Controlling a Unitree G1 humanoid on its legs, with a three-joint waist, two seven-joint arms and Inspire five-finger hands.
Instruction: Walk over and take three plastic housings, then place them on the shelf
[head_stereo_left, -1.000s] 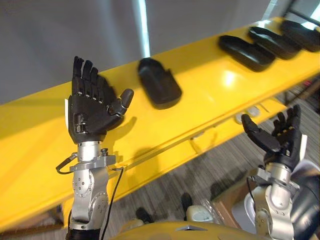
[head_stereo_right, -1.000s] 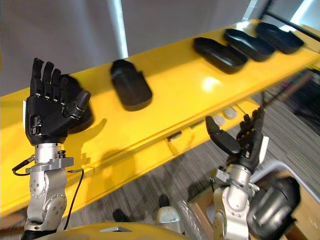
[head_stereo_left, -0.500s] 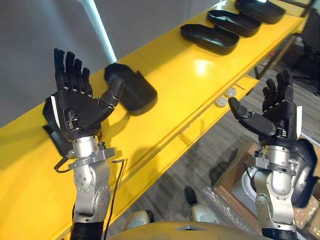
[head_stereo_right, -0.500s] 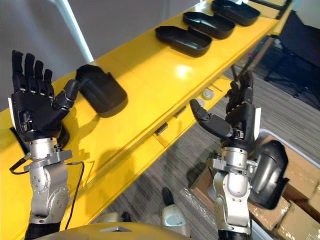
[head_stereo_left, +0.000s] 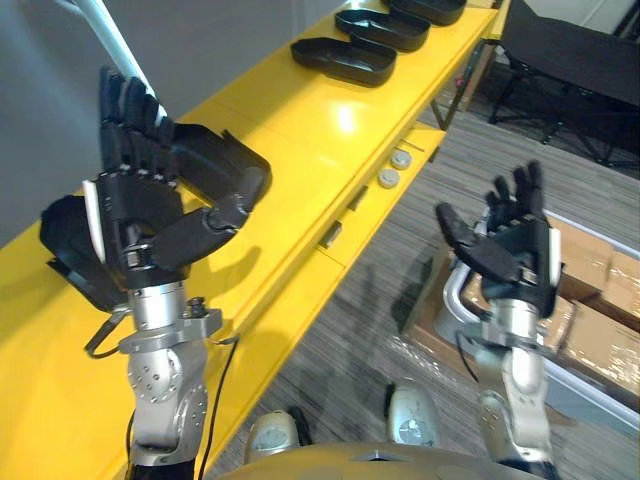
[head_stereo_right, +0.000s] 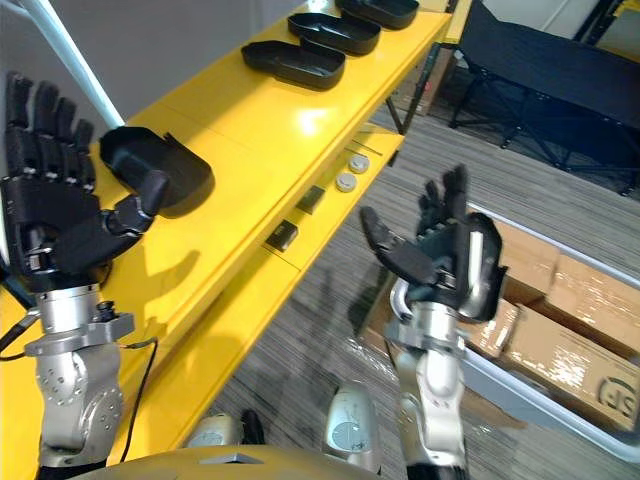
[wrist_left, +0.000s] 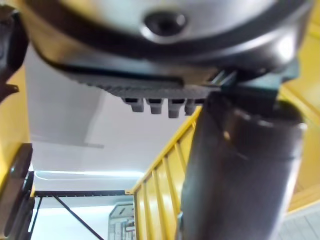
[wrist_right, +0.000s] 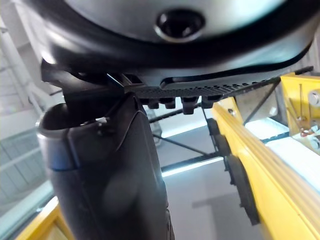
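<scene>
Three black plastic housings (head_stereo_right: 292, 62) are laid in a row (hollow side up) on the yellow surface (head_stereo_right: 300, 122); a fourth housing (head_stereo_right: 160, 168) is set nearer.

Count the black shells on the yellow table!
5: one housing behind the left hand, a second just past it, and a third, fourth, fifth in a row farther along. More may be hidden.

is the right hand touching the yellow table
Apart. In the right eye view the right hand is raised and open, with grey floor showing between it and the yellow table.
</scene>
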